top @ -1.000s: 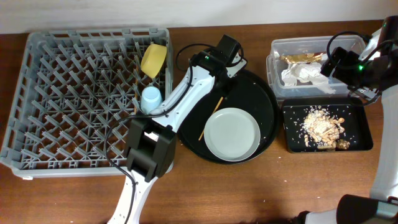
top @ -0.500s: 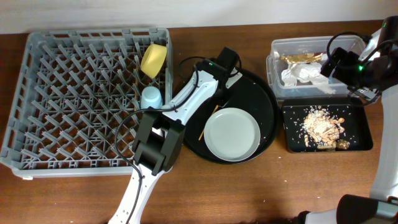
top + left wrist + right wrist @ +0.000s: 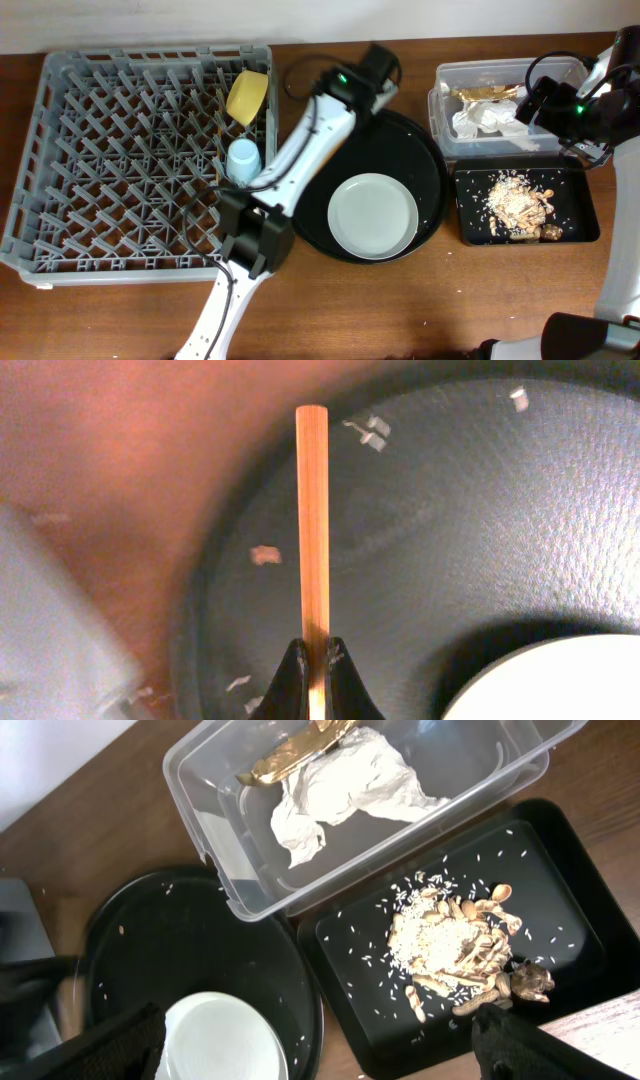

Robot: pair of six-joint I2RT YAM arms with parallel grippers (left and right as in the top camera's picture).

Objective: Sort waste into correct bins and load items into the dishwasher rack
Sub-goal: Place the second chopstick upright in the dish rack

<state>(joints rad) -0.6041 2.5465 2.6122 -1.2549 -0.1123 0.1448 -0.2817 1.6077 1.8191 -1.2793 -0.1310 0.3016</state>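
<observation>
The chopstick (image 3: 312,530) is pinched at its near end between the fingertips of my left gripper (image 3: 312,678), jaws closed tight on it, with its free end pointing to twelve o'clock in the wrist view. It hangs over the round black tray (image 3: 480,510), near the tray's eleven o'clock rim, and seems clear of the surface. The pale plate (image 3: 373,215) lies toward six o'clock on that tray.

The dishwasher rack (image 3: 120,160) sits at nine o'clock from my left gripper. It already carries the yellow bowl (image 3: 247,96) and the light-blue cup (image 3: 242,158) along its three o'clock edge.

I judge this to be the loading step. The next move calls for carrying the stick over the rack's wall and lowering it between the pegs without catching it.

My right gripper (image 3: 315,1020) is spread wide and empty above the clear tub (image 3: 200,780) with the tissue (image 3: 345,785) and wrapper (image 3: 290,750), and the shallow black tray (image 3: 560,920) of food scraps (image 3: 450,945).
</observation>
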